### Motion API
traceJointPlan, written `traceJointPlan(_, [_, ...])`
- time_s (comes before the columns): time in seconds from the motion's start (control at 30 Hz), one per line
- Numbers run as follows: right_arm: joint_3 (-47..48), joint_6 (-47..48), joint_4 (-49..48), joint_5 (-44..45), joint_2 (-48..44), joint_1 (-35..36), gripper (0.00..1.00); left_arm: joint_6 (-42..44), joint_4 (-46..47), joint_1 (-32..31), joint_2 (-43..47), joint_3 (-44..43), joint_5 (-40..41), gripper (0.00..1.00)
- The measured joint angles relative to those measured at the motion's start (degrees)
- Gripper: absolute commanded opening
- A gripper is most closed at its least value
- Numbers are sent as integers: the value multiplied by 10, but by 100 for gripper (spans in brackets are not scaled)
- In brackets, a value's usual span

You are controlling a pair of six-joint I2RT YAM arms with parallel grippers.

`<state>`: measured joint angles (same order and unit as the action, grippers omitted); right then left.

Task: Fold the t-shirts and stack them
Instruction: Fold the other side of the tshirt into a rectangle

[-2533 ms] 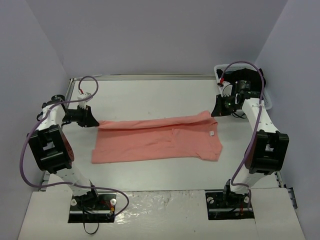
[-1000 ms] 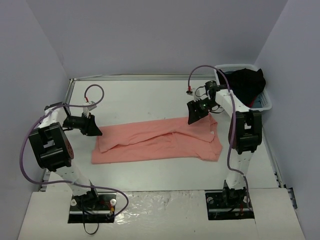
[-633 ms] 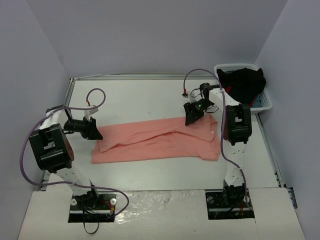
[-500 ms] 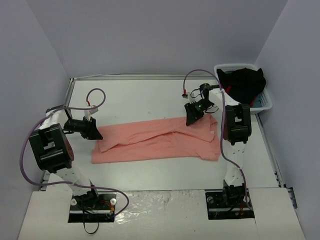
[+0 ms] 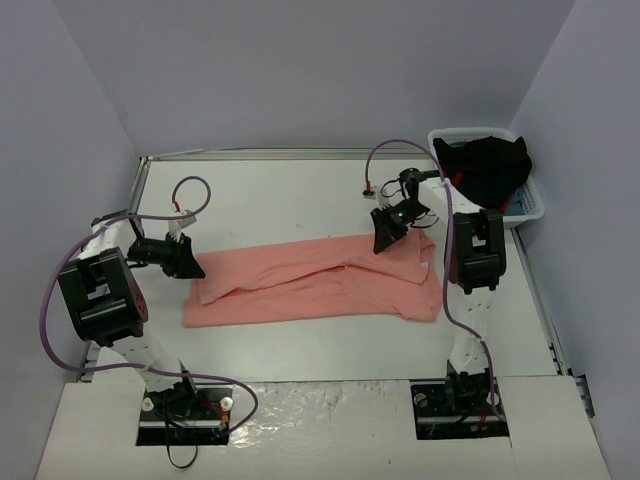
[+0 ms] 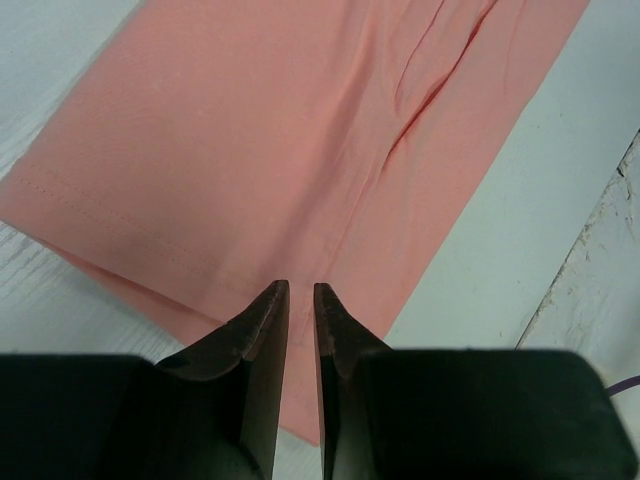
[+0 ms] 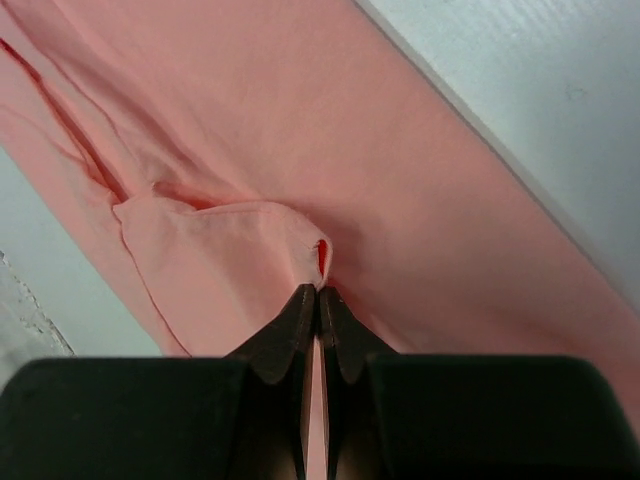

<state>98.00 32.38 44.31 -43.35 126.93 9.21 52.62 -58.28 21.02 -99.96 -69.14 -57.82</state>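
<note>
Your top view looks down from above and behind the arm bases (image 5: 185, 400), far enough back to take in the whole surface (image 5: 300, 190). Your left wrist view peers past the left pincer (image 6: 297, 300) and your right wrist view past the right pincer (image 7: 318, 300). Both sit close over the t-shirt (image 5: 310, 285), which all three views share.

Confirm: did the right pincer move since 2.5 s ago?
Yes. The right pincer has swung left, away from the white basket, and now pinches a fold inward of the far edge of the t-shirt.
</note>
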Motion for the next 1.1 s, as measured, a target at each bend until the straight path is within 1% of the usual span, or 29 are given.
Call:
traceJointPlan(0.37, [-74,31,31,-6,-95,18,0,-5,6,0,0,0,-2,14])
traceJointPlan(0.77, [-151,74,52,0,-105,37,1,-19,21,0,0,0,-9,14])
traceJointPlan(0.8, [-155,78,54,3,-105,41,3,-20,22,0,0,0,-9,14])
traceJointPlan(0.83, [-159,82,55,6,-105,44,7,-21,23,0,0,0,-9,14])
traceJointPlan(0.9, [-165,87,58,9,-105,51,8,-22,27,0,0,1,-10,14])
traceJointPlan(0.93, [-168,90,59,10,-105,55,10,-23,29,0,0,2,-10,14])
traceJointPlan(0.97, [-171,92,60,11,-105,57,15,-23,31,0,0,3,-11,14])
traceJointPlan(1.0, [-174,95,61,11,-105,59,23,-23,32,0,0,4,-11,14])
traceJointPlan(1.1, [-181,104,66,10,-105,64,27,-24,33,0,0,5,-11,14])
